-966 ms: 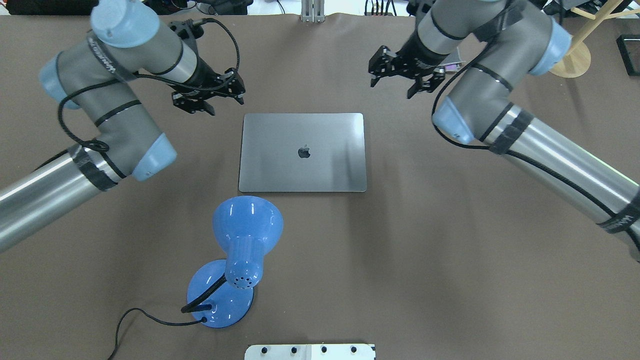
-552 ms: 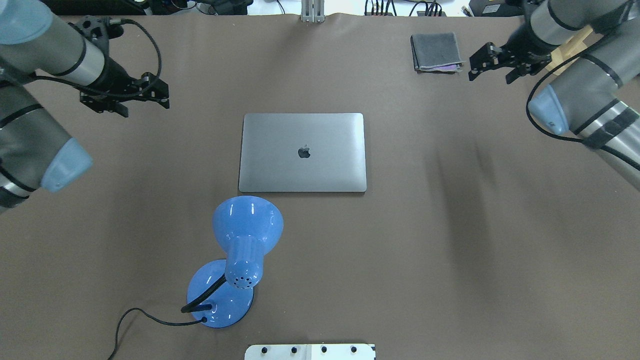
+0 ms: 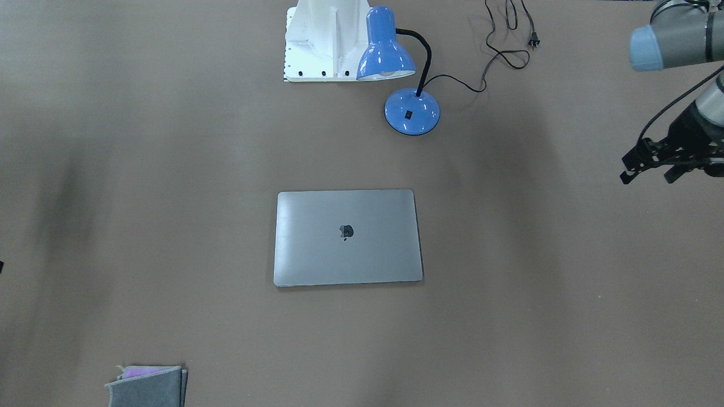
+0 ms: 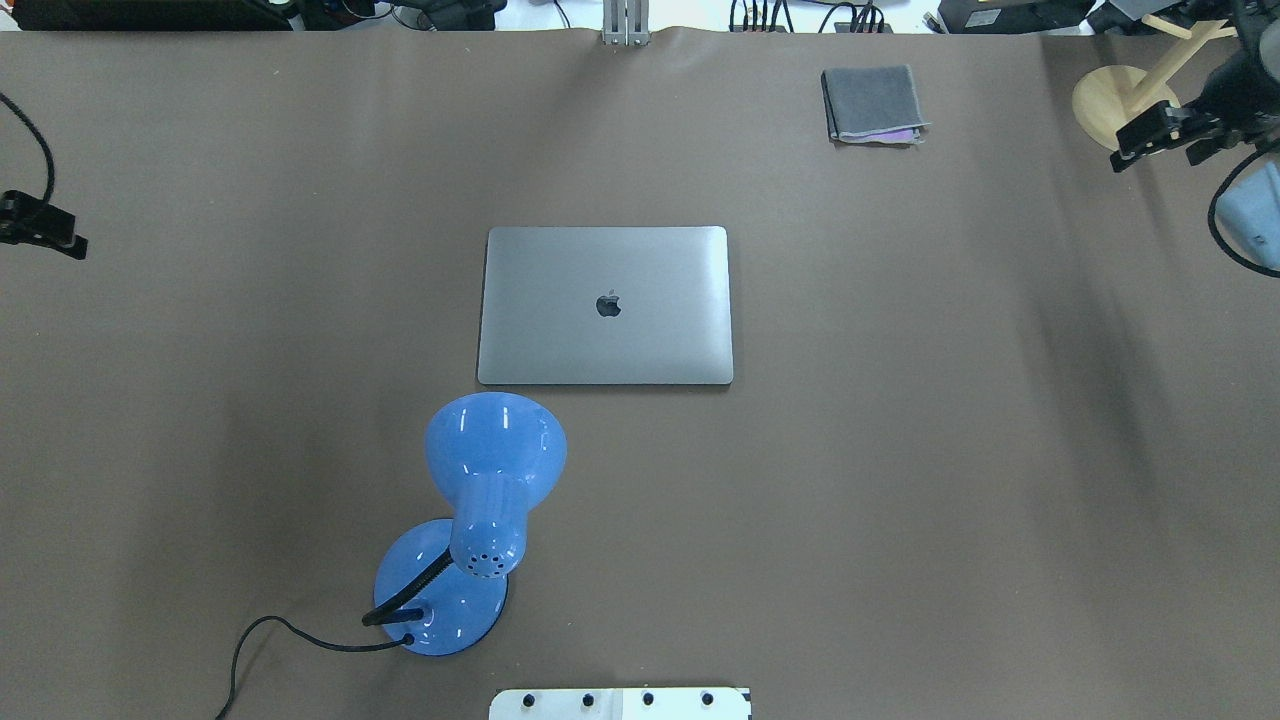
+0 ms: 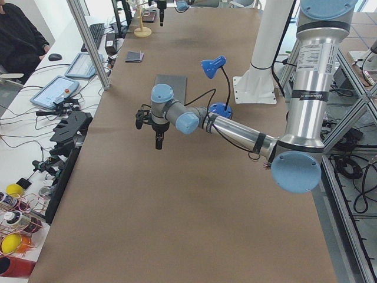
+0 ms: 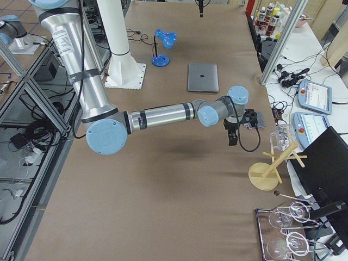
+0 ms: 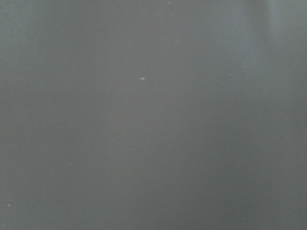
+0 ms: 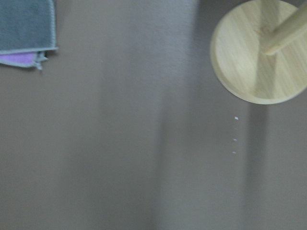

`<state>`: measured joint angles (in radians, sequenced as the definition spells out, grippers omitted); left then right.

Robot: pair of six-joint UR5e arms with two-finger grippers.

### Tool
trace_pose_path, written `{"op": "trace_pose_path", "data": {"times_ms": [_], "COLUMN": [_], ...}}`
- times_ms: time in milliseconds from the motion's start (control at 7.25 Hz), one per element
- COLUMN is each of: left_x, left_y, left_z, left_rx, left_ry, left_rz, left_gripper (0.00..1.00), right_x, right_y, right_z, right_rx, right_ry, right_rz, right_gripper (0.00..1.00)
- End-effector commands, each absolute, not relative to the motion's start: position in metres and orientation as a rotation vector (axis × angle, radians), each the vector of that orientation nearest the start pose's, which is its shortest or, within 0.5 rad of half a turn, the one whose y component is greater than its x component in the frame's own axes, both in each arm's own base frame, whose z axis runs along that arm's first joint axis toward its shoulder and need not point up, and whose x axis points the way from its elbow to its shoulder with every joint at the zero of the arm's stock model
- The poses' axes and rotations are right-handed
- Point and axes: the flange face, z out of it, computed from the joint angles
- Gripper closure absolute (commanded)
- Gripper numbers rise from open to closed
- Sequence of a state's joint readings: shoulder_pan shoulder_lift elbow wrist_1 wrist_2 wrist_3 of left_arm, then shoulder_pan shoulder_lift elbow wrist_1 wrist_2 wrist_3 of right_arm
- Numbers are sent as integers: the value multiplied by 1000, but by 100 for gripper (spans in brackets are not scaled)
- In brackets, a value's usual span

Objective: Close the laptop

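Note:
The laptop (image 4: 605, 305) lies flat mid-table with its space-grey lid down and the dark apple logo up; it also shows in the front view (image 3: 348, 237) and in both side views (image 5: 171, 88) (image 6: 203, 77). My left gripper (image 3: 646, 178) hangs open and empty above the table far to the laptop's left, and only just shows at the overhead view's left edge (image 4: 45, 230). My right gripper (image 4: 1157, 158) is open and empty far to the laptop's right, near the table's back corner. Nothing touches the laptop.
A blue desk lamp (image 4: 480, 520) with its cord stands just in front of the laptop. A grey folded cloth (image 4: 872, 103) lies at the back right. A wooden stand (image 4: 1110, 100) is beside my right gripper. The white robot base (image 4: 620, 703) is at the near edge.
Both arms have swung outward from beside the laptop to the table's far left and right sides. The laptop has not moved. The cloth has come into view.

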<state>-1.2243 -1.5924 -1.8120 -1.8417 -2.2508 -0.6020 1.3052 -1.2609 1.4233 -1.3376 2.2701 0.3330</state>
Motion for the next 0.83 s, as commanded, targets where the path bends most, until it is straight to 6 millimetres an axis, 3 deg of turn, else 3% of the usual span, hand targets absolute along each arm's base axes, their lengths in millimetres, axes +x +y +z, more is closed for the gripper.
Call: {"op": "trace_pose_path", "data": {"times_ms": [0,138,414,552,690], "left_x": [51,40,29,23,11], "left_y": [-480,-473,-466,-466,-465], "left_z": [551,568,596,607,618], "left_rx": [151,132,78,59,50], "left_ry": [794,786,786,802,812], "left_rz": [-23,-45,-86,-105,-117], "left_gripper": [1,1,1,1,1], "right_x": [-26,-1,16,35,37], "right_y": [-613,-606,-576,-567,-543], "right_z": [583,589,624,629,621], "right_rx": [109,64,14,19,42], "right_ry": [-716,-707,-717,-721,-718], "right_rz": [-163,-157,-157,-124,-131], "right_gripper": [0,0,0,0,0]}}
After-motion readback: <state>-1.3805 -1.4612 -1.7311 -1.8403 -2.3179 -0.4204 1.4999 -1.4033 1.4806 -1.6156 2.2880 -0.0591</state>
